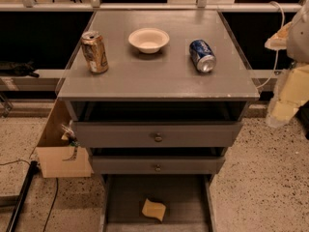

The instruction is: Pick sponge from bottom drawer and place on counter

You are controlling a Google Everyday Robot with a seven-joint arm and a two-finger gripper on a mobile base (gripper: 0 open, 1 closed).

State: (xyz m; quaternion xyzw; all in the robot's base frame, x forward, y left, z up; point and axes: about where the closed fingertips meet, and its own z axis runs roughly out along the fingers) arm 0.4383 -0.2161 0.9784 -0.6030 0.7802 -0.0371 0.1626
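Sponge (153, 210) in bottom drawer (129, 197), claw (284, 105) right of counter (145, 79)

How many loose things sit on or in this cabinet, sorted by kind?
Cans: 2, the gold can upright and the blue can on its side, both on the counter
Bowls: 1, the bowl on the counter
Sponges: 1, the sponge in the bottom drawer
Total: 4
The hand hangs right of the counter, apart from all four.
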